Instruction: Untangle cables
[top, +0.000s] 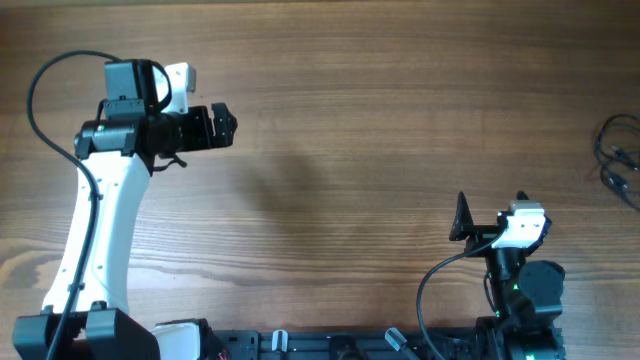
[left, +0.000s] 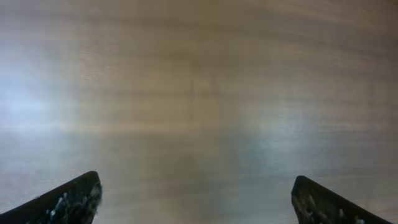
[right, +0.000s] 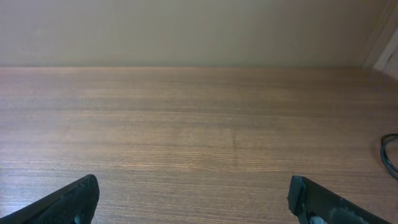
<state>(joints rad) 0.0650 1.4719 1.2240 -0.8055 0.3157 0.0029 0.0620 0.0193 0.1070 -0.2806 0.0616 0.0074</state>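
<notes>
A small tangle of black cables lies at the far right edge of the wooden table; a short loop of it also shows at the right edge of the right wrist view. My left gripper is open and empty over the upper left of the table, far from the cables; in the left wrist view only blurred bare wood lies between its fingers. My right gripper is open and empty near the front right, well short of the cables; in the right wrist view bare wood lies between its fingers.
The wooden table fills the view. The arm bases and a black rail run along the front edge. A pale wall stands behind the table's far edge.
</notes>
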